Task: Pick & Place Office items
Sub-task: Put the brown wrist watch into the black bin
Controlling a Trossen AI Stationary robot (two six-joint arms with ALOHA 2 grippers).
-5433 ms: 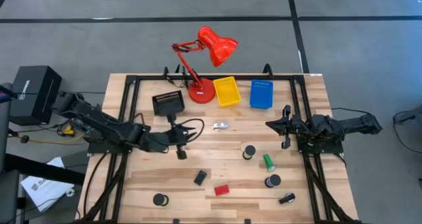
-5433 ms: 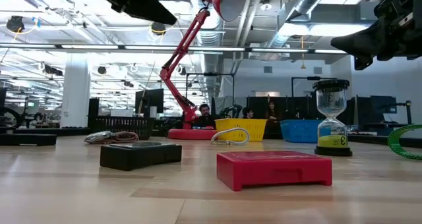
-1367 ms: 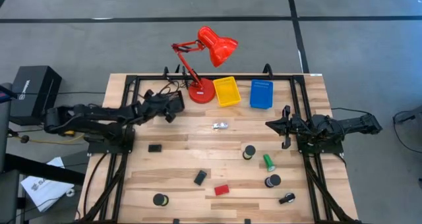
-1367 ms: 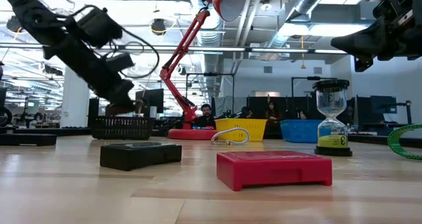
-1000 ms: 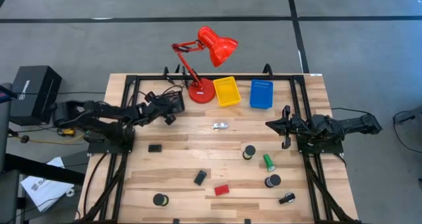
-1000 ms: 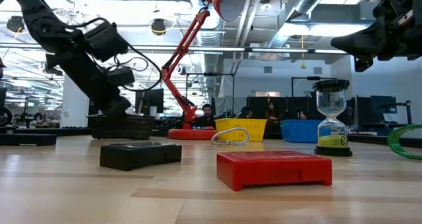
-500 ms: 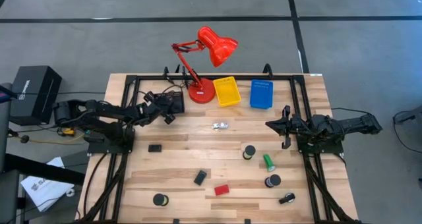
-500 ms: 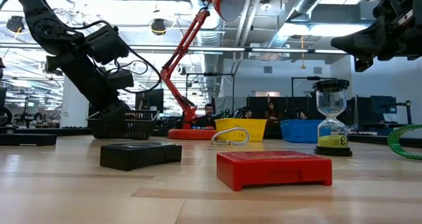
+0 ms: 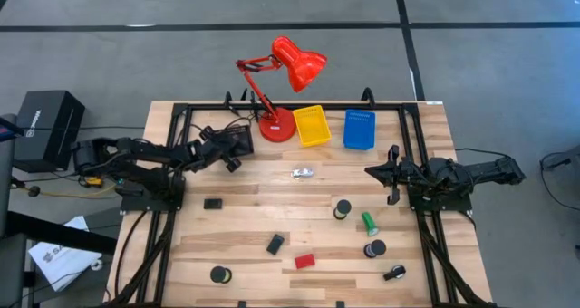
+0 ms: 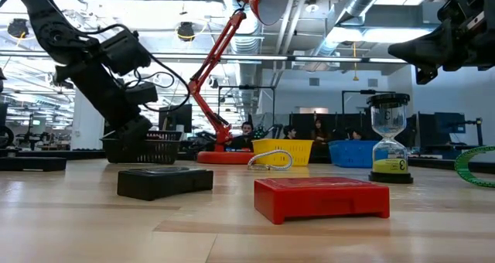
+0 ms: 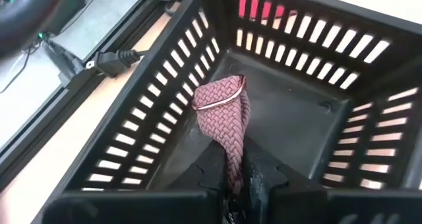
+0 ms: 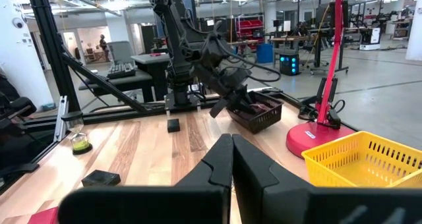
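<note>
Left wrist view shows the left gripper (image 11: 236, 178) pinched tight on a pinkish braided strap (image 11: 223, 115) that hangs down into the black basket (image 11: 165, 85), likely so the strap lands inside when let go; seen from above, the basket (image 9: 237, 140) sits at the table's far left beside the lamp (image 9: 276, 127), handy to that arm. Right gripper (image 9: 391, 174) waits closed and empty at the right edge. Other items lie loose nearer the front: a red block (image 9: 304, 261), a green cylinder (image 9: 369, 223), sand timers (image 9: 342, 208) and a silvery clip (image 9: 302, 173), well apart
</note>
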